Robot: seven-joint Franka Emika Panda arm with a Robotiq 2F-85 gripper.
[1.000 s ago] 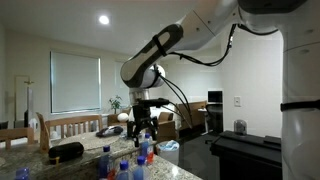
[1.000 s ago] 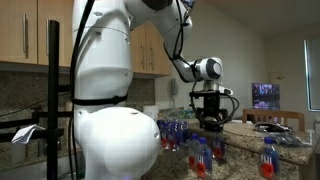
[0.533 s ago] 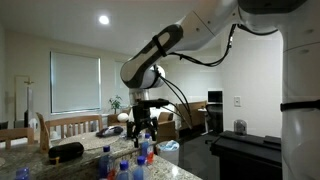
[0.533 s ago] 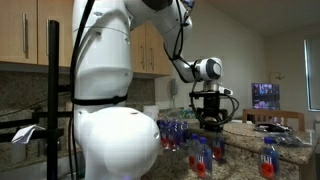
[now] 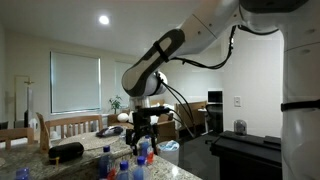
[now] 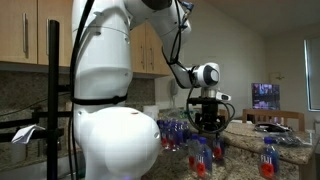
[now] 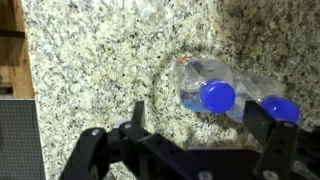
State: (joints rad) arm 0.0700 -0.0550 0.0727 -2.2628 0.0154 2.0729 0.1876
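My gripper (image 7: 200, 128) is open and empty, pointing down at a speckled granite counter (image 7: 100, 60). Two clear plastic bottles with blue caps stand just ahead of the fingers: one cap (image 7: 218, 96) lies between the jaws' line, another cap (image 7: 279, 108) is by the right finger (image 7: 264, 122). In both exterior views the gripper (image 5: 140, 135) (image 6: 208, 124) hangs just above a cluster of blue-capped bottles (image 5: 140, 158) (image 6: 201, 154). It is not touching any bottle.
Several more bottles stand around on the counter (image 6: 268, 155) (image 5: 113, 168). A dark object (image 5: 66, 151) lies on the counter at the back. A wooden edge (image 7: 12, 50) runs along the left of the wrist view. The robot's white body (image 6: 110, 110) stands close by.
The arm has lowered a little, bringing the open gripper closer to the tops of the bottles. The bottles have not moved.
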